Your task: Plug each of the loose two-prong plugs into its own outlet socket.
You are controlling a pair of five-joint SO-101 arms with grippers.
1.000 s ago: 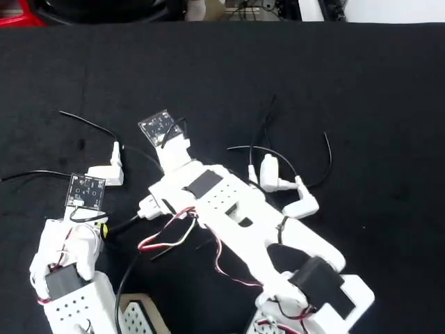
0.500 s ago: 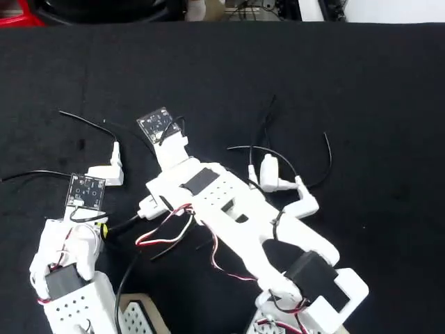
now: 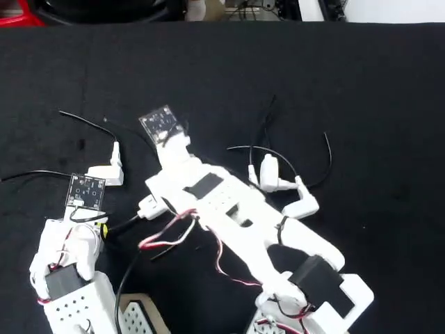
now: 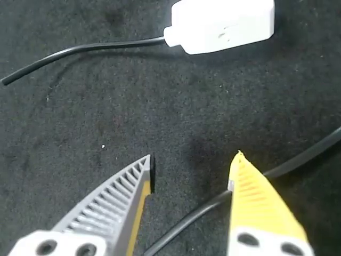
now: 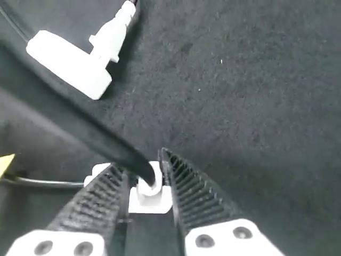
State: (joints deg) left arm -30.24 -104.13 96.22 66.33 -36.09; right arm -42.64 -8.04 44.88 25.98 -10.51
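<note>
High view: on the black bench point(image 3: 361, 90), a white outlet socket point(image 3: 106, 174) lies left of centre and further white pieces point(image 3: 278, 182) cluster right of centre. Left wrist view: the left gripper point(image 4: 193, 160) stands released astride a black cable point(image 4: 208, 209), the outlet socket beyond its tips. Right wrist view: the right gripper point(image 5: 141, 162) is clenched on a white plug point(image 5: 150, 198)

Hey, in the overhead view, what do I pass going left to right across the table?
Left arm → white socket block → second white socket block → cluster of white plugs and sockets.
</note>
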